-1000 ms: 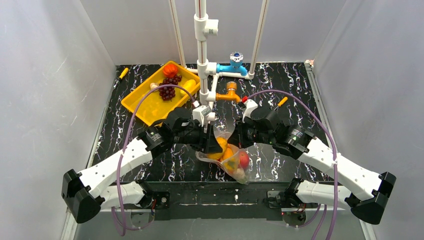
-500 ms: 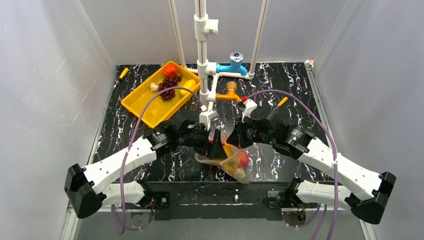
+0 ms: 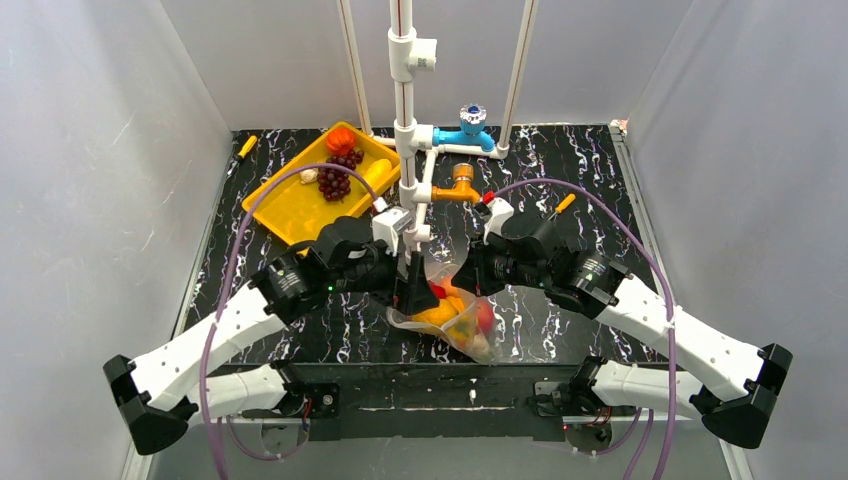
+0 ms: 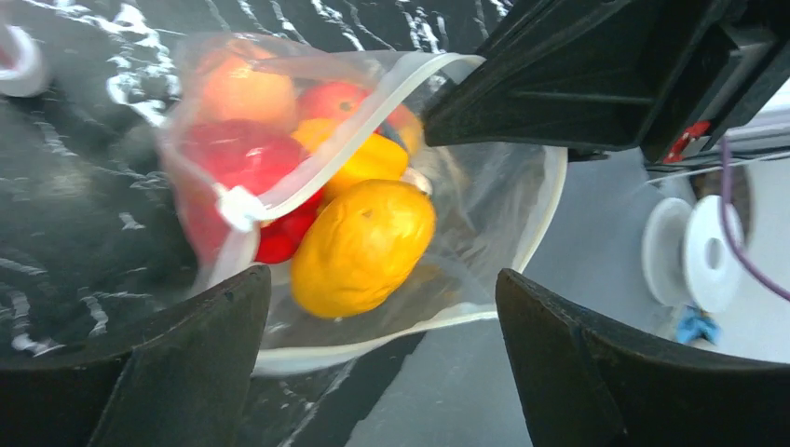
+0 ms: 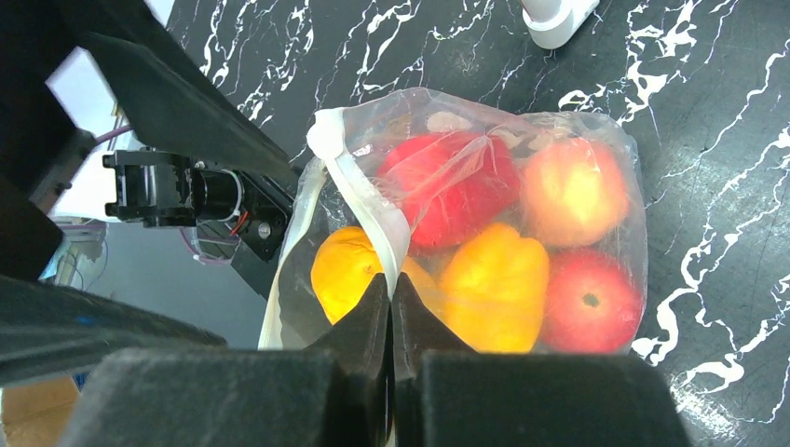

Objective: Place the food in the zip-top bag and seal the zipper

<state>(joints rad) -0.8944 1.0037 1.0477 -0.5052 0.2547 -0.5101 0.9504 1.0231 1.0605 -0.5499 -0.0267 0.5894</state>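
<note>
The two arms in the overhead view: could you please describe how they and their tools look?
Both the left arm and right arm have white, smooth link shells joined by black joint housings. A lilac cable loops along each arm. The left tool and right tool are black, with flat wedge-shaped fingers. No markings are legible.

Black counter (image 3: 580, 170) with white marbling, enclosed left, right and far by plain white walls (image 3: 90, 150). White pipe frame (image 3: 404, 90) stands far centre. Lighting even.
</note>
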